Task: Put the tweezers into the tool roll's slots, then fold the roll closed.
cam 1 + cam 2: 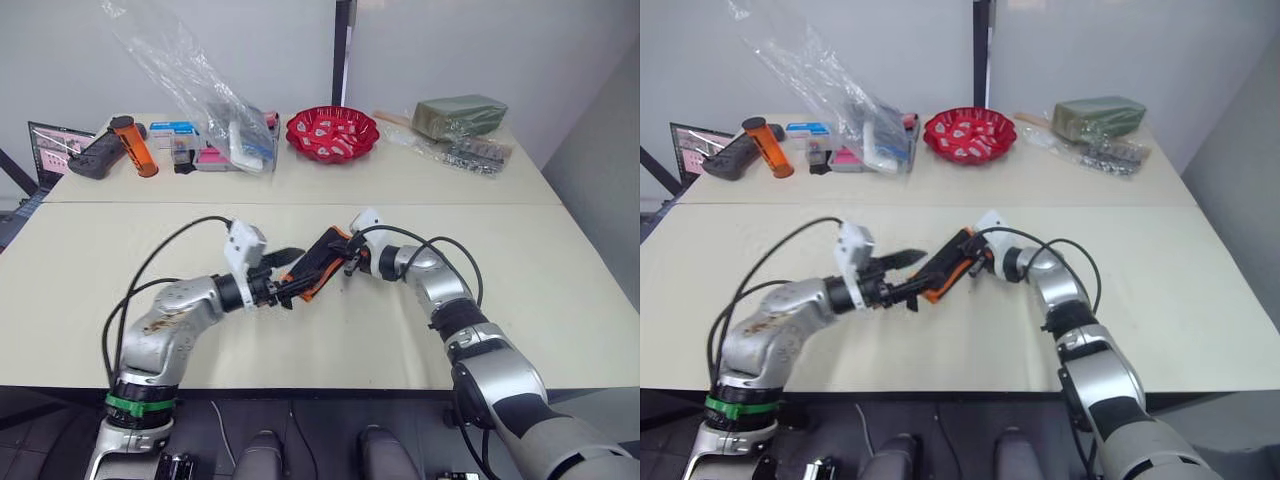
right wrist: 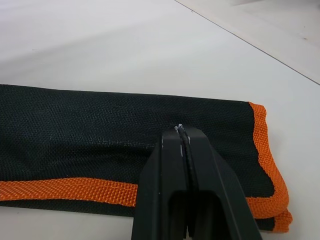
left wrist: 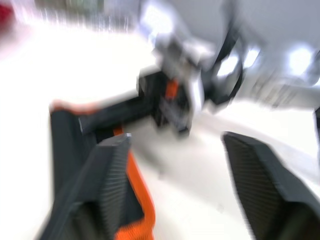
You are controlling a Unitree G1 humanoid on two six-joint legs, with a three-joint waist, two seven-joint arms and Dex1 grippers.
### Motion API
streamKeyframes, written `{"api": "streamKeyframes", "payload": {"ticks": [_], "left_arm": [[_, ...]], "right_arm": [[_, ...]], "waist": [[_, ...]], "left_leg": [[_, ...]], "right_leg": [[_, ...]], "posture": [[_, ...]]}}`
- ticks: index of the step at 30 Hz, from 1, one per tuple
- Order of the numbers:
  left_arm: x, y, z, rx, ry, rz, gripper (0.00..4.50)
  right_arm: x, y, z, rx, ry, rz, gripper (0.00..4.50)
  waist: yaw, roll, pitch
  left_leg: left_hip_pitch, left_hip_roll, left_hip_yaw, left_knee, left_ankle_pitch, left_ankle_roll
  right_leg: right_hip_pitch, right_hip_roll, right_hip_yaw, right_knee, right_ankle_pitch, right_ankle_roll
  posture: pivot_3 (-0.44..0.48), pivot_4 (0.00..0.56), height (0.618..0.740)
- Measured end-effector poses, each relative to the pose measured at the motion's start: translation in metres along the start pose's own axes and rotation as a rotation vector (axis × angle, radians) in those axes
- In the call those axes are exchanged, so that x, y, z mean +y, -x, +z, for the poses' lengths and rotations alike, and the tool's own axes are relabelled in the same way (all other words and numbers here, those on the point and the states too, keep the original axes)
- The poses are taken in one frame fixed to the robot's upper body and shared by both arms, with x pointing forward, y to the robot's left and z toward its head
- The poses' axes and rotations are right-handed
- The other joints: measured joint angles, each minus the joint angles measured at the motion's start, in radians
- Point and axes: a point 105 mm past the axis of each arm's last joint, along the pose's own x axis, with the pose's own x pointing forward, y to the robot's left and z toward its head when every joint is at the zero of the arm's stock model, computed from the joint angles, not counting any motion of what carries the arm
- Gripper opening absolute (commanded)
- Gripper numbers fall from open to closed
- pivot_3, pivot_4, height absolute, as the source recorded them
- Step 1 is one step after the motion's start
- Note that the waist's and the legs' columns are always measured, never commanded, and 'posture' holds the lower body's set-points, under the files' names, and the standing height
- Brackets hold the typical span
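Folded black fabric tool roll with orange trim [image 1: 318, 262] on cream desk [image 1: 560, 300], between both grippers. Left gripper [image 1: 287, 272]: fingers spread apart above roll's near end. Right gripper [image 2: 182, 131]: fingers pressed together, tips on roll's fabric.

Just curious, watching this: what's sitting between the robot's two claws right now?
The tool roll, folded, lies between the left gripper and the right gripper, best seen in the left eye view. Nothing else sits between them.

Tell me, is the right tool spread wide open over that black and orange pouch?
No, the right tool's two black fingers are pressed together above the tool roll.
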Motion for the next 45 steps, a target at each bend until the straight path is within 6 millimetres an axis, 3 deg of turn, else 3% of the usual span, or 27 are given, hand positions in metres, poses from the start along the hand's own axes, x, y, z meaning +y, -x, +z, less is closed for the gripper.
{"api": "streamKeyframes", "payload": {"ticks": [5,10,14,21,26,29,36,40,45], "left_arm": [[0.02,-0.004,-0.02,0.075,-0.021,0.051,1.58],[0.031,-0.026,-0.033,0.143,-0.104,0.052,0.01],[0.022,-0.047,-0.047,0.174,-0.117,-0.002,0.01],[0.032,-0.047,-0.073,0.234,-0.143,0.034,0.01],[0.027,-0.046,-0.079,0.206,-0.122,0.03,0.01],[0.022,-0.045,-0.082,0.2,-0.106,0.014,0.01],[0.019,-0.041,-0.083,0.201,-0.092,0.031,0.01],[0.02,-0.037,-0.087,0.204,-0.077,0.072,0.01],[0.019,-0.033,-0.092,0.208,-0.064,0.102,0.01]], "right_arm": [[0.0,0.0,0.0,-0.002,0.001,0.003,0.0],[0.001,0.0,0.0,-0.007,-0.001,0.007,0.0],[0.003,-0.001,0.002,-0.016,0.003,0.013,0.0],[0.015,0.006,0.007,-0.08,-0.051,0.077,0.0],[0.018,0.007,0.039,-0.156,-0.036,0.115,0.0],[0.017,0.004,0.046,-0.17,-0.033,0.102,0.0],[0.026,-0.015,0.015,-0.081,-0.101,0.088,0.0],[0.004,-0.017,0.012,-0.056,-0.118,-0.023,0.0],[-0.024,-0.006,-0.006,0.017,-0.123,-0.188,0.0]], "waist": [[0.0,0.0,0.0],[-0.004,0.0,0.0],[-0.008,0.0,0.0],[-0.01,0.0,0.0],[-0.009,0.001,0.0],[-0.009,0.001,0.0],[-0.009,0.001,0.0],[-0.006,0.001,-0.001],[-0.009,0.001,-0.004]], "left_leg": [[0.001,0.0,0.0,0.0,0.0,0.0],[0.001,0.0,0.0,-0.001,0.0,0.0],[0.001,0.0,0.0,-0.001,0.0,0.0],[-0.005,0.0,0.0,0.0,0.0,0.0],[-0.005,0.0,0.0,0.0,0.0,0.0],[-0.005,0.0,0.0,0.0,0.0,0.0],[-0.004,0.0,0.0,0.0,0.0,0.0],[0.0,0.0,0.0,0.0,0.0,0.0],[0.006,0.0,0.0,-0.001,0.0,0.0]], "right_leg": [[0.001,0.001,0.0,0.0,0.0,0.0],[0.001,0.0,0.0,0.0,0.0,0.0],[0.001,0.0,0.0,0.0,0.0,0.0],[-0.005,0.0,0.0,0.001,0.0,0.0],[-0.007,0.0,0.0,0.003,0.0,0.0],[-0.007,0.0,0.0,0.003,0.0,0.0],[-0.006,0.0,0.0,0.002,0.0,0.0],[-0.004,0.0,0.0,0.006,0.0,0.0],[0.002,0.0,0.0,0.006,0.0,0.0]], "posture": [[0.0,0.15,0.74],[0.0,0.15,0.74],[0.0,0.15,0.74],[0.0,0.15,0.74],[0.0,0.15,0.74],[0.0,0.15,0.74],[0.0,0.15,0.74],[0.0,0.15,0.74],[0.0,0.15,0.74]]}}
